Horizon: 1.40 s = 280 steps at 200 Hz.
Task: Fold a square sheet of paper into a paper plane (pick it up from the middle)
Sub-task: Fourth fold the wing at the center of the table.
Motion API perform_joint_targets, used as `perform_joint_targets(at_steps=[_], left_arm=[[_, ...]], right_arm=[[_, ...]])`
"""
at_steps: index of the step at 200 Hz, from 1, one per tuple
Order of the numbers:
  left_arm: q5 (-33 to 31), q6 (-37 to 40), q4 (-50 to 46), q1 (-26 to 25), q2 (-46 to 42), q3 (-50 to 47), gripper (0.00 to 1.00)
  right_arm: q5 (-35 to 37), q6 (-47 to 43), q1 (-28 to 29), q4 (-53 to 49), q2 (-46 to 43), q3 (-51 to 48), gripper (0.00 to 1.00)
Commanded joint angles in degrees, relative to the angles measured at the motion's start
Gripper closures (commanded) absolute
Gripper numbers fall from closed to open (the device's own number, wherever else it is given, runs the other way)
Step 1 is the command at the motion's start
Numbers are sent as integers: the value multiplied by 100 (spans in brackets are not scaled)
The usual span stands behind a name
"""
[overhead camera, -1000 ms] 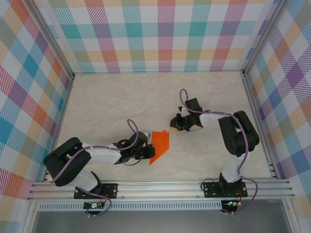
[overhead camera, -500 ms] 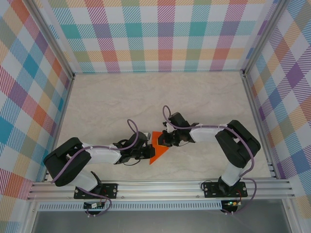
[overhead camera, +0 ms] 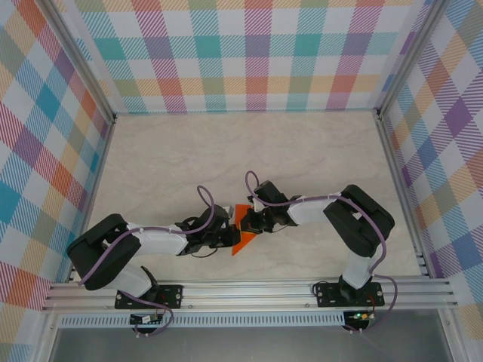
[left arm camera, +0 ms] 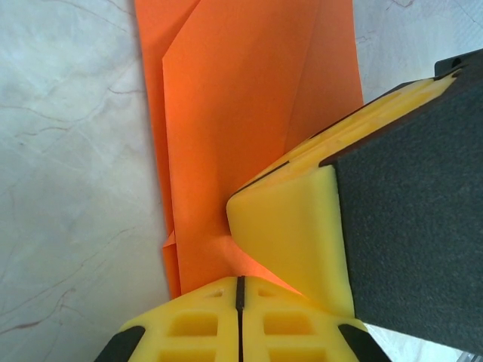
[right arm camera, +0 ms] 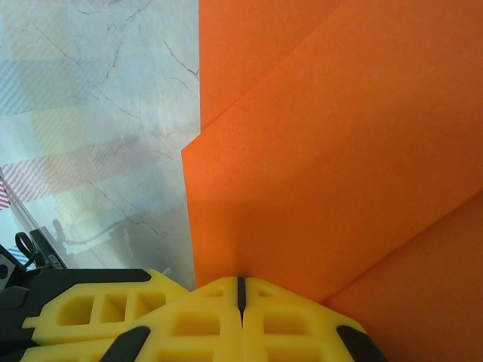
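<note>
The orange sheet of paper (overhead camera: 241,241), folded into a pointed plane shape with overlapping flaps, lies flat on the table between the two arms. My left gripper (overhead camera: 229,235) is shut, its yellow tips (left arm camera: 240,290) resting on the paper's (left arm camera: 226,113) near-left edge. My right gripper (overhead camera: 247,222) is shut too, its tips (right arm camera: 241,290) set down on the paper (right arm camera: 339,151) from the far-right side. In the left wrist view the right gripper's yellow finger (left arm camera: 290,226) lies on the paper just beside my left tips. Much of the sheet is hidden under both grippers.
The marbled table top (overhead camera: 173,158) stretches far and left of the paper. Checked walls (overhead camera: 249,53) close the back and both sides. An aluminium rail (overhead camera: 249,290) runs along the near edge by the arm bases.
The right gripper swung left from open table onto the paper, already shut. It now touches the sheet beside the left gripper, which stayed put. The paper barely moved.
</note>
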Motion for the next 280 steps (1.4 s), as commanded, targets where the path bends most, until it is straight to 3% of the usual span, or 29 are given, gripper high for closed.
perform_joint_targets(at_steps=[1,35,76,143,192,223,280], left_arm=[[-221,31,-1146,-84,167,-286,94],[-225,21,-1128,-91,158,-288,94],[-204,13,-1126,-85,173,-227,94],[-207,50,-1230,-84,106,-205,94],[-247,74,-1288,-85,21,-261,94],[-241,75,-1285,-84,9,-279,94],[-237,83,-1273,-87,8,-262,94]], right_arm=[[262,-24,112,-334,-256,-146,100],[-46,47,129,-121,-451,-265,100],[-206,118,232,44,74,-261,100],[629,-90,223,-820,-143,-142,100],[691,-334,-114,-922,110,378,100],[332,-214,-486,-586,109,203,100],[-19,-300,-512,-439,-156,379,97]])
